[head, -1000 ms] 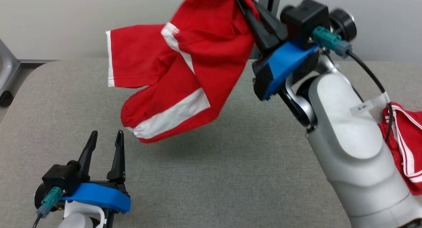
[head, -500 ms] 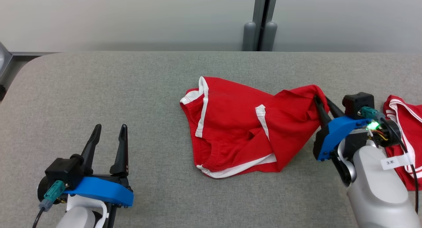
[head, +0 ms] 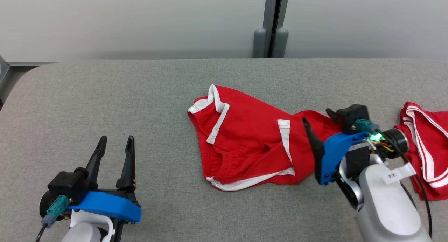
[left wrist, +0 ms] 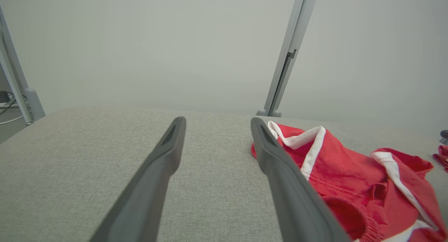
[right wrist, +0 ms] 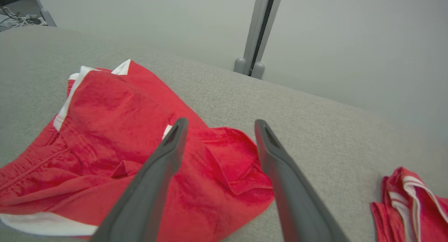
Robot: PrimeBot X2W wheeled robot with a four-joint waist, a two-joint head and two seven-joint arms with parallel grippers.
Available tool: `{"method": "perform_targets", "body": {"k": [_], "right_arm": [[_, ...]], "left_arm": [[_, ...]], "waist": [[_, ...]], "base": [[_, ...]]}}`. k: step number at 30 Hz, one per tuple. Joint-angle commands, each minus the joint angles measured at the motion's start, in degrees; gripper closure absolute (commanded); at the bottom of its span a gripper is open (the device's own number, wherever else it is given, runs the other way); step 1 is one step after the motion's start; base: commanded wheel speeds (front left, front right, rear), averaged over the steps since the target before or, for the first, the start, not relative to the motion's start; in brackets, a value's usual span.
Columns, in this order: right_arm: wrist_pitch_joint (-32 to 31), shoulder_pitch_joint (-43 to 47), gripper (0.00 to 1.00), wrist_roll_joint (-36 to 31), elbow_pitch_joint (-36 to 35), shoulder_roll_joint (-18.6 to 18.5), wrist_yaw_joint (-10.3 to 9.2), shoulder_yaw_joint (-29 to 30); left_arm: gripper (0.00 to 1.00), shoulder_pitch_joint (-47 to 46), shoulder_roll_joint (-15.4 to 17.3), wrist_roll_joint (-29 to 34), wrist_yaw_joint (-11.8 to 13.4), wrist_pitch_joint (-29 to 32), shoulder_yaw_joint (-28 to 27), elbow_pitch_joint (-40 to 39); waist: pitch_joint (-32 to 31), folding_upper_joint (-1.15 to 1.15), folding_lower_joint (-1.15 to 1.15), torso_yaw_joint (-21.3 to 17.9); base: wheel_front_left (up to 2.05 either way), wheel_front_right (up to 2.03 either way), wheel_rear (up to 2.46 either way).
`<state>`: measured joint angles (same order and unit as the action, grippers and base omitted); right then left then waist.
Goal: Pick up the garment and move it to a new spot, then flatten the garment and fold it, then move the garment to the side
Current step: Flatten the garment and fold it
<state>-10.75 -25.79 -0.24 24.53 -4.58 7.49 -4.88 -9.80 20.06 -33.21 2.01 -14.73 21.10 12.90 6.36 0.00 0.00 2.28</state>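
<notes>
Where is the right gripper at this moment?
In the head view, the right gripper is at the lower right, open at the right end of the red garment, between it and a second red garment farther right.

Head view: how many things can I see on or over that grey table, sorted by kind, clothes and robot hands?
Clothes: 2, the red shorts in the middle and a second red garment at the right edge.
Robot hands: 2, the left hand and the right hand, both open and holding nothing.
Total: 4
</notes>
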Motion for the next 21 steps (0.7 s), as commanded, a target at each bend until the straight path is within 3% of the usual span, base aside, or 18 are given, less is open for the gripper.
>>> {"method": "perform_targets", "body": {"k": [1, 8, 16, 17, 18, 21], "right_arm": [[-1.78, 0.22, 0.00, 0.77, -0.86, -0.04, 0.01, -2.09], [-6.70, -5.64, 0.00, -0.38, 4.11, -0.31, 0.01, -9.38], [-9.14, -11.65, 0.00, -5.09, 14.85, -0.13, 0.01, -9.90], [-8.56, -12.35, 0.66, -5.13, 16.81, 0.19, 0.01, -9.87], [-8.01, -12.63, 1.00, -5.35, 17.31, 0.28, 0.01, -10.10], [-5.67, -11.64, 1.00, -4.34, 17.17, 0.54, 0.01, -8.30]], "left_arm": [[0.00, -0.09, 0.33, -0.06, 0.26, -0.12, -0.21, -0.27], [0.00, -1.87, 0.29, 0.30, 0.05, -0.11, -0.09, -0.82], [0.00, -4.00, -0.43, 0.62, -0.88, -0.04, 0.99, 0.15], [0.00, -4.44, -0.55, 0.78, -1.05, -0.07, 1.09, 0.70], [0.00, -4.60, -0.53, 0.79, -1.06, -0.10, 1.07, 0.87], [0.00, -4.30, -0.32, 0.76, -0.94, -0.19, 0.80, 1.32]], "waist": [[0.36, 0.00, 0.00, -0.09], [3.27, 0.00, 0.00, 0.87], [5.69, 0.00, 0.00, 2.97], [5.73, 0.00, 0.00, 3.28], [5.67, 0.00, 0.00, 3.30], [4.79, 0.00, 0.00, 2.94]], "base": [[0.00, 0.00, 0.00], [0.00, 0.00, 0.00], [0.00, 0.00, 0.00], [0.00, 0.00, 0.00], [0.00, 0.00, 0.00], [0.00, 0.00, 0.00]]}}
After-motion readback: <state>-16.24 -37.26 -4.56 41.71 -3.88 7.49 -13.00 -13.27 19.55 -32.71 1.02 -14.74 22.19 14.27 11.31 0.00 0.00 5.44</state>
